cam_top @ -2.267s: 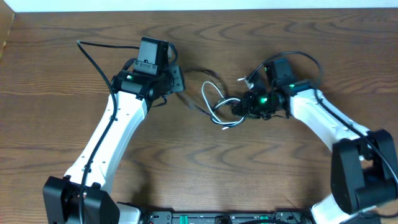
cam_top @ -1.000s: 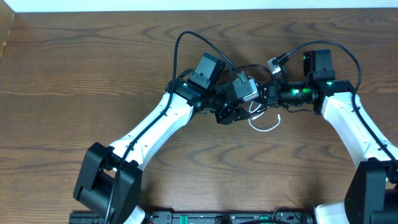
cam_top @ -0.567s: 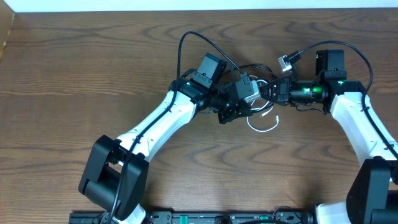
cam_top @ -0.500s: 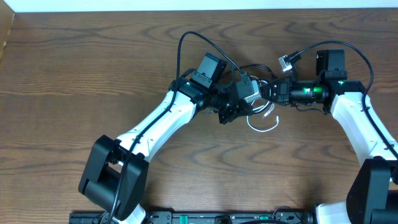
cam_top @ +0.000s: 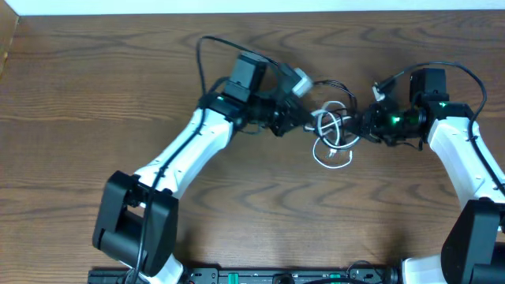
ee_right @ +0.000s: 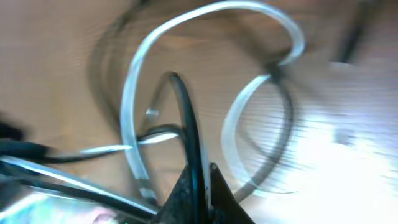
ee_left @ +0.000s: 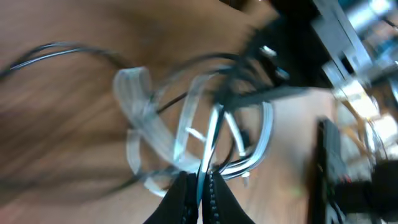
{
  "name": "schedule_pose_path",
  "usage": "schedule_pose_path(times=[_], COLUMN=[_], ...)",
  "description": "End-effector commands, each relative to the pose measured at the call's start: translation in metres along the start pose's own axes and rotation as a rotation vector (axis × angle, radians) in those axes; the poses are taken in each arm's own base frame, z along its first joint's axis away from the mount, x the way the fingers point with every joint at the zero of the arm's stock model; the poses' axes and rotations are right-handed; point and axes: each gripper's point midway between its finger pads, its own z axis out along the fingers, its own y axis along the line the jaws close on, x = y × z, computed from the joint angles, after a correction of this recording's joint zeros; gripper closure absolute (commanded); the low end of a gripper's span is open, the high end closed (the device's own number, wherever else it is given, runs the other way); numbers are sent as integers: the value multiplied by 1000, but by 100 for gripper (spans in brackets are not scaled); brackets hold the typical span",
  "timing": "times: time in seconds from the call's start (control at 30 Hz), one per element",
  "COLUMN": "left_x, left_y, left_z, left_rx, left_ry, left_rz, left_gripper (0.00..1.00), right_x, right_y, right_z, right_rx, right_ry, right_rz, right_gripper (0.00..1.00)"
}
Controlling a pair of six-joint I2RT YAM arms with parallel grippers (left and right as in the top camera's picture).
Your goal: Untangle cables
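Observation:
The white cable (cam_top: 332,151) and the thin black cable (cam_top: 338,88) lie tangled in loops between my two grippers at the table's middle. My left gripper (cam_top: 308,121) is at the tangle's left side. In the left wrist view it (ee_left: 200,178) is shut on a strand of the white cable (ee_left: 186,127), with black strands (ee_left: 59,53) crossing behind. My right gripper (cam_top: 364,126) is at the tangle's right side. In the right wrist view it (ee_right: 198,175) is shut on the black cable (ee_right: 185,109), with white loops (ee_right: 132,93) around it. Both wrist views are blurred.
The brown wooden table (cam_top: 79,95) stretches around the arms. A thick black wire (cam_top: 203,49) arcs over the left arm and another (cam_top: 465,75) over the right arm. A white wall edge (cam_top: 252,6) runs along the back.
The left gripper has moved to the right and the right gripper to the right and slightly up. The tangle is still a compact bunch of loops between them.

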Motion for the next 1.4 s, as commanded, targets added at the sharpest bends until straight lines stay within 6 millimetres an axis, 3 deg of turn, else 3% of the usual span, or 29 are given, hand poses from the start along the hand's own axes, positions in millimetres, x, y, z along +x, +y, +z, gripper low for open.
schedule_pose_path(times=[0.0,0.1,0.2,0.27,0.33,0.47,0.6,0.73,0.8,0.93,1.07,1.17,1.37], left_x=[-13,-22,-36,-41,-40,-28,-23,-26,-27,-21,-17,-14,1], left_y=[24,37,53,52,46,21,-11,-53,-66,-62,-60,-57,-24], left_z=[-24,-42,-81,-99,-103,-84,-63,-56,-55,-42,-30,-25,-5], left_rx=[-158,-273,-480,-558,-551,-404,-234,0,66,12,-7,-4,-78], left_ry=[-56,-94,-165,-189,-188,-125,-74,-84,-85,-56,-36,-25,30], left_rz=[-111,-105,-109,-101,-100,-103,0,81,92,100,107,104,54], left_gripper=[92,92,93,92,93,87,71,54,52,51,51,51,50], right_x=[-13,-12,-12,-12,-11,-6,-5,-9,-11,-11,-9,-10,4], right_y=[-50,-66,-77,-76,-72,-44,8,23,26,55,105,116,132], right_z=[-12,-18,-22,-22,-19,-9,-1,-2,-2,-8,-31,-38,-55], right_rx=[295,391,455,450,422,262,-20,-102,-119,-278,-572,-635,-786], right_ry=[-93,-108,-117,-116,-109,-65,-23,-25,-32,-9,20,2,-3], right_rz=[79,91,96,95,93,72,-4,24,39,10,-161,-252,-463], right_gripper=[99,99,99,99,99,99,99,99,99,99,99,99,99])
